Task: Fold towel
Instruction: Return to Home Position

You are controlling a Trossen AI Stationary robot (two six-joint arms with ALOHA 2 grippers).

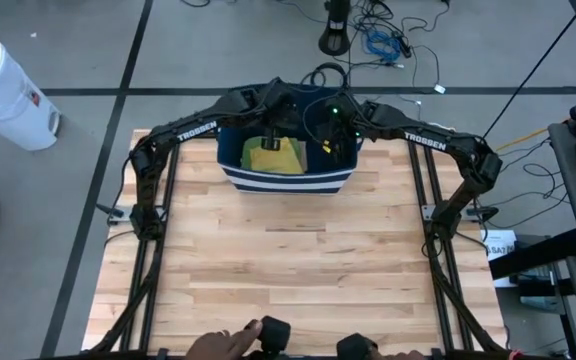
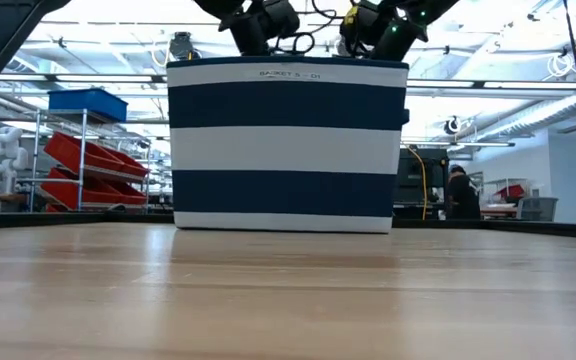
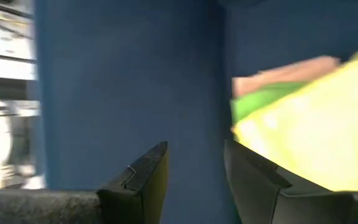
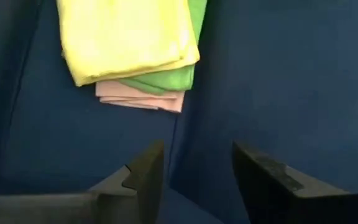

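High: stack of folded yellow, green and pink towels (image 1: 275, 157) lies inside blue-and-white striped fabric bin (image 1: 286, 181) at far table edge; left gripper (image 1: 269, 133) and right gripper (image 1: 330, 143) hang over it. Low: both reach down behind rim. Wrists: both jaws apart, empty.

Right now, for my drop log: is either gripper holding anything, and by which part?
Nothing is held: left gripper and right gripper are open, empty; the towels lie in the bin.
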